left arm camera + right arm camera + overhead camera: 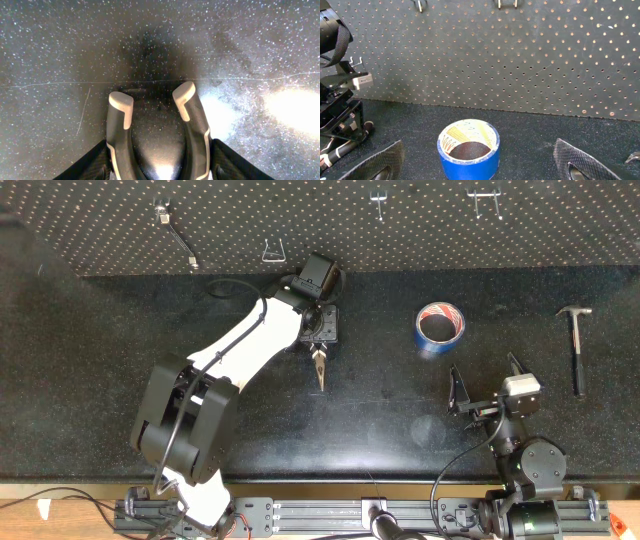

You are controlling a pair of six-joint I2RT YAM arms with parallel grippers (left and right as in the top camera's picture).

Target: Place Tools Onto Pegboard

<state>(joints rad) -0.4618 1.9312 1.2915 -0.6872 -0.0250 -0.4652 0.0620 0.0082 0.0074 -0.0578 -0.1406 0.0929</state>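
The pliers point(320, 370) have two dark, curved handles with pale ends point(190, 107). In the left wrist view the handles spread apart and point at the speckled tabletop. In the top view the pliers sit a little left of the middle and stick out just below the left hand point(320, 332). That hand is closed around them, with one finger point(227, 162) pressed on the outside of each handle. The right hand point(485, 380) is in the lower right of the top view. Its two fingers point(385, 160) are wide apart and it holds nothing. A blue tape roll point(440, 328) lies on the tabletop point(400, 420), up the picture from the right hand. A hammer point(575, 350) lies far to the right. The tabletop is black with tiny white dots. The pegboard point(420, 235) runs along the top of the picture. A wrench point(178, 235) hangs at its upper left, and metal hooks point(378, 202) sit farther right.
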